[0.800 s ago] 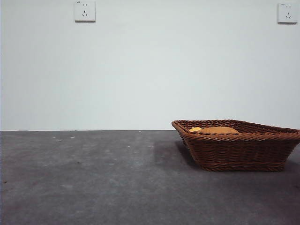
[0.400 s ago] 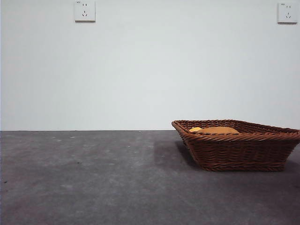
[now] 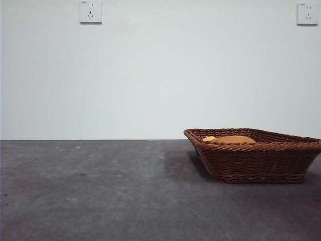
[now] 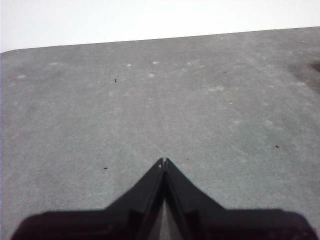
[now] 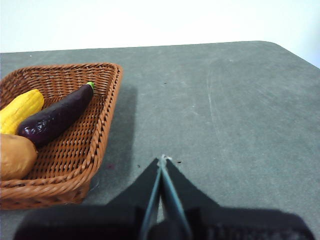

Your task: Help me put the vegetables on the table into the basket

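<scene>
The brown wicker basket (image 3: 258, 160) stands on the grey table (image 3: 100, 191) at the right; it also shows in the right wrist view (image 5: 95, 140). Inside it lie the yellow corn cob (image 5: 20, 110), the dark purple eggplant (image 5: 55, 117) and the brown potato (image 5: 15, 156). In the front view only the tops of the potato (image 3: 233, 139) and the corn (image 3: 208, 138) rise over the rim. My right gripper (image 5: 162, 160) is shut and empty over bare table beside the basket. My left gripper (image 4: 163, 162) is shut and empty over bare table.
A white wall stands behind the table with two sockets (image 3: 91, 11) high up. The table's far edge and a rounded corner (image 5: 280, 47) show in the right wrist view.
</scene>
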Controlling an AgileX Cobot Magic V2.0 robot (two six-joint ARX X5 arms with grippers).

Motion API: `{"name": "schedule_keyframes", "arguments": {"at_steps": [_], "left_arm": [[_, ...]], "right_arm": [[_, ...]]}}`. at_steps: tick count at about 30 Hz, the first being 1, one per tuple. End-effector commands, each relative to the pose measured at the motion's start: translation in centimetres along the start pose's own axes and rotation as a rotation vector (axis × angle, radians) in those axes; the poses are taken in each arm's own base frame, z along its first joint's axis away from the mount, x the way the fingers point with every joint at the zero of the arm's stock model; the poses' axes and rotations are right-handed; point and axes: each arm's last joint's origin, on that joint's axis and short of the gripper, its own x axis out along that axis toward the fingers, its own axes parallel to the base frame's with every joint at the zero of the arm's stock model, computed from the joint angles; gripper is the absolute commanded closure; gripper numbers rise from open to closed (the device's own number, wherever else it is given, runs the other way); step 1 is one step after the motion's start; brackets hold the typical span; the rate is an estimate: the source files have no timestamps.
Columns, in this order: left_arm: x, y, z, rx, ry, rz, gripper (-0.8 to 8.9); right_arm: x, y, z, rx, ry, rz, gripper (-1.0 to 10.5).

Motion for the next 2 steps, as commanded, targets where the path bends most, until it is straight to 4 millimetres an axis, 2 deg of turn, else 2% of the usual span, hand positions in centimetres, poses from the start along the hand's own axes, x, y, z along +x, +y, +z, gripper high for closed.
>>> {"name": "schedule_keyframes", "arguments": {"at_steps": [1, 2], "left_arm": [[0.09, 0.01, -0.26, -0.004, 0.003, -0.002, 8.17], [0.09, 0.01, -0.26, -0.004, 0.003, -0.002, 8.17]], "right_arm": [[0.10, -0.01, -0.27, 0.010, 0.003, -0.002, 9.5], [0.10, -0.01, -0.27, 0.010, 0.003, -0.002, 9.5]]}}
